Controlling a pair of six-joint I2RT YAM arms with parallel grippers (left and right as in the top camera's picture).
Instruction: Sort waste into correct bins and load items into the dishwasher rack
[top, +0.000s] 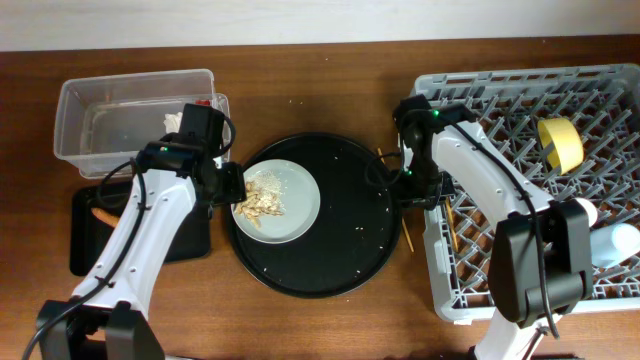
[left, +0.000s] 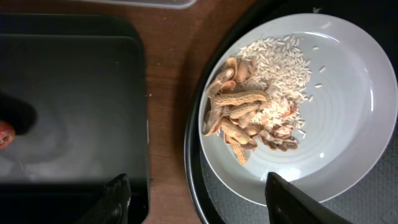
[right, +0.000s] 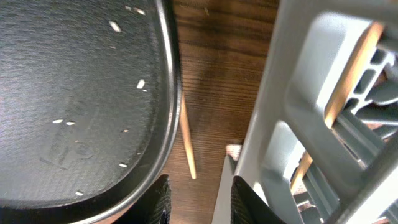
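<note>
Loose chopstick (top: 405, 236) (right: 186, 140): lies flat on the bare bench (top: 300, 80), in the strip between the round tray and the rack.
Black tray (top: 85, 250) (left: 68, 93): shallow, rectangular, to the left of the round tray. A thin orange stick (top: 103, 214) lies in it.
Round tray (top: 330, 250) (right: 81, 93): large and black, in the middle of the bench. It carries the plate and a scatter of white grains.
Plate (top: 303, 195) (left: 348, 124): pale, on the left part of the round tray.
Scraps (top: 262, 197) (left: 249, 118): beige shells heaped on the plate's left side, with rice (left: 280, 62) spread beside them.
Left claw (top: 230, 184) (left: 198, 186): fingers wide apart, holding nothing, over the plate's left rim beside the shells.
Right claw (top: 412, 198) (right: 202, 196): fingers a little apart, nothing between them, over the bench at the rack's left edge, close to the loose chopstick.
Rack (top: 440, 290) (right: 298, 93): large grey crate on the right. It holds a yellow bowl (top: 560, 142) tipped on edge, a pale blue cup (top: 625, 240) at the right side, and another chopstick (top: 450, 225) near the left wall.
Clear tub (top: 70, 120): far left, behind the black tray. A white tissue (top: 173, 120) and a red wrapper (top: 207, 101) are in its right end, partly hidden by the left arm.
</note>
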